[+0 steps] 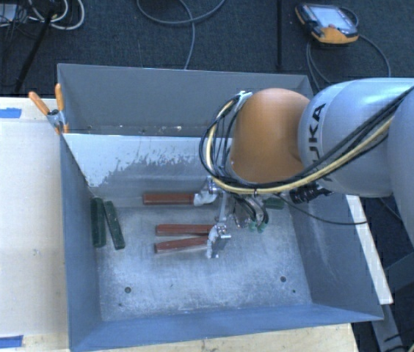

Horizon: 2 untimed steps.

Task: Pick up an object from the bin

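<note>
— What is found around the end effector (216,242), and is anything in its way?

— It is lowered into the middle of the bin (82,299), at the right ends of two flat brown bars. The middle brown bar (183,229) and the lowest brown bar (180,246) lie almost parallel and close together, running left to right, and the tip is seen just at, or touching, their right ends. The view from above is blocked by the orange cover (266,134) on the wrist, and looped cables (218,134) hang beside it.

— Is the end effector released or clenched?

— That cannot be told. Neither bar is seen to be gripped.

— What else is held by the bin?

— An upper brown bar (167,197) is laid nearer the back wall, apart from the other two. Well to the left, by the left wall, two dark green bars are set side by side and nearly touching: the left green bar (98,222) and the right green bar (114,226), the latter slightly tilted. The front part of the floor is speckled grey metal.
</note>
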Available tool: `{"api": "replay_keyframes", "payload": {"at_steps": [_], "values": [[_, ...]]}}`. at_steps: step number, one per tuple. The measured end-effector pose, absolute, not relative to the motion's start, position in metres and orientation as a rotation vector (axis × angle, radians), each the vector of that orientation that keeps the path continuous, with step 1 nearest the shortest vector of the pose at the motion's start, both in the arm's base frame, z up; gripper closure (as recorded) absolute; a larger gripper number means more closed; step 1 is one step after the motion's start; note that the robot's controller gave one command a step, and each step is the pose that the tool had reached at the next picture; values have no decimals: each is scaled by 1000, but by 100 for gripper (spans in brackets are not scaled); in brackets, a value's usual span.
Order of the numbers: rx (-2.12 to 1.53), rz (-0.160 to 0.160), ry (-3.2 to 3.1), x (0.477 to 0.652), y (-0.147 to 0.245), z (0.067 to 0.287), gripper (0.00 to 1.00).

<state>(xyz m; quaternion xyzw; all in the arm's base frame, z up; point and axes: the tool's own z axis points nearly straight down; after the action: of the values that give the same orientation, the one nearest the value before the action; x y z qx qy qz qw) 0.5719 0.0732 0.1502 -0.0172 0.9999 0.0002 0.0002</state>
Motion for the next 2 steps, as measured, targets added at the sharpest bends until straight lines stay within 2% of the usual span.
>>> {"api": "replay_keyframes", "payload": {"at_steps": [1, 2], "values": [[8, 2, 3137, 587, 65, 79, 0], [16, 3, 3131, 589, 65, 84, 100]]}}
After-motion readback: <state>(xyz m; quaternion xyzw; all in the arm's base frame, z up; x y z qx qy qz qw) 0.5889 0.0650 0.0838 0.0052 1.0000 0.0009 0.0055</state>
